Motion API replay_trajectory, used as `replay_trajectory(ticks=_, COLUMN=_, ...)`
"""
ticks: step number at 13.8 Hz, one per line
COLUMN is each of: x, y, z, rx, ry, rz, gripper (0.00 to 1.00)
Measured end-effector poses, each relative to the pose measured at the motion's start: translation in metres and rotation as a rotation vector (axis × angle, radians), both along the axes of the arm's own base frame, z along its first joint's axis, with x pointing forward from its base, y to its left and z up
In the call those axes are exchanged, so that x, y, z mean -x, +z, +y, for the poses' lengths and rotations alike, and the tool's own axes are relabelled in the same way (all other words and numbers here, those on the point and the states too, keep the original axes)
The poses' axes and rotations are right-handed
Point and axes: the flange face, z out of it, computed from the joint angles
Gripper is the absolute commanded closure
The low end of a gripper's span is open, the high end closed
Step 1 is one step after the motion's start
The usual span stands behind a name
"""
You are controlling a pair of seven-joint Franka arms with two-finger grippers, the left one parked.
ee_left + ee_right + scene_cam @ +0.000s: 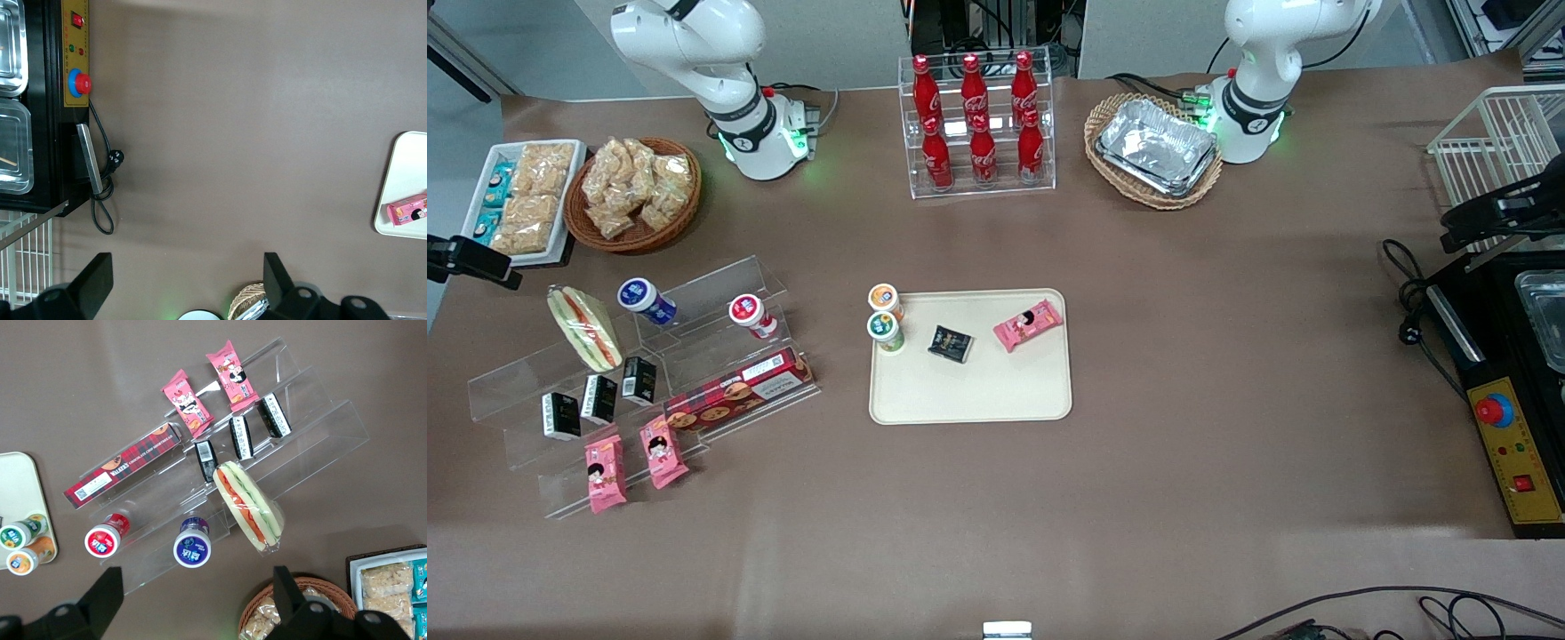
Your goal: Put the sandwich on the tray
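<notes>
The sandwich (585, 327), a clear-wrapped wedge of white bread with red and green filling, lies tilted on the upper step of a clear acrylic stand (694, 373) toward the working arm's end of the table. It also shows in the right wrist view (248, 507). The cream-beige tray (969, 391) lies at the table's middle and holds two small cups, a black packet and a pink packet. Its corner shows in the right wrist view (20, 487). My gripper (197, 577) hangs high above the table between the stand and a snack basket, open and empty, well clear of the sandwich.
The stand also holds a blue-lid cup (193, 547), a red-lid cup (102, 540), a plaid biscuit box (123, 463), black packets and pink packets. A wicker basket of snacks (633, 191) and a white dish of snacks (520, 200) stand farther from the camera.
</notes>
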Motion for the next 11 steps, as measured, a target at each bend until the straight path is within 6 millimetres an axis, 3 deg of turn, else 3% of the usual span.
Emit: replay_trajectory(ticks=11, x=-0.0032, y=-0.0006, z=0.0002, rx=0.003, ry=0.025, rz=-0.014, gripper=0.0)
